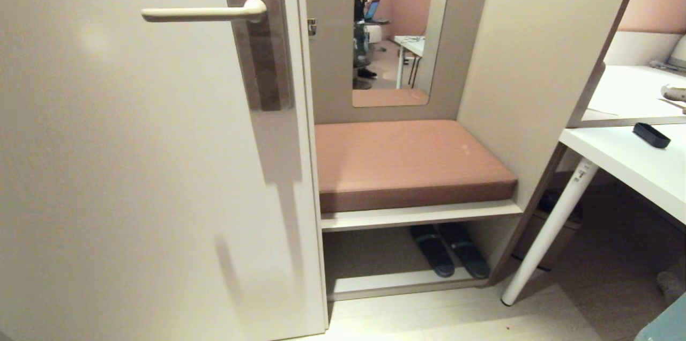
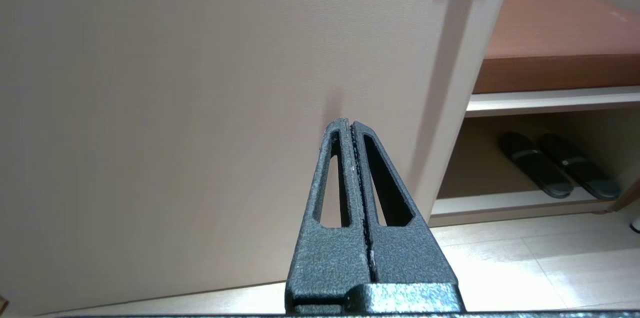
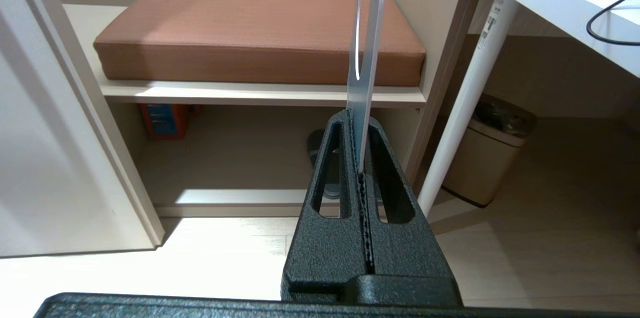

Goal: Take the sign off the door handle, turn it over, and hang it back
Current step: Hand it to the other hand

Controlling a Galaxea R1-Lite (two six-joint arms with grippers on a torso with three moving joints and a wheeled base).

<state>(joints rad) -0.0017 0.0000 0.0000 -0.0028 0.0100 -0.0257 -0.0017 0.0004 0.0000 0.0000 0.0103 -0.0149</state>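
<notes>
The door handle [image 1: 203,13] is a cream lever on a brownish-grey backplate [image 1: 265,62], high on the pale door [image 1: 134,169]; nothing hangs on it. Neither gripper shows in the head view. In the right wrist view my right gripper [image 3: 357,119] is shut on the sign [image 3: 366,33], seen edge-on as a thin pale blue-grey strip rising from between the fingers, in front of the bench. Its printed faces are hidden. In the left wrist view my left gripper [image 2: 348,124] is shut with nothing in it, pointing at the lower door face.
Right of the door is a bench with a brown cushion [image 1: 407,161] and dark slippers [image 1: 447,250] on the shelf below. A white desk [image 1: 632,164] with a slanted leg [image 1: 546,228] stands at right, a bin [image 3: 492,150] under it. A mirror [image 1: 394,30] reflects a person.
</notes>
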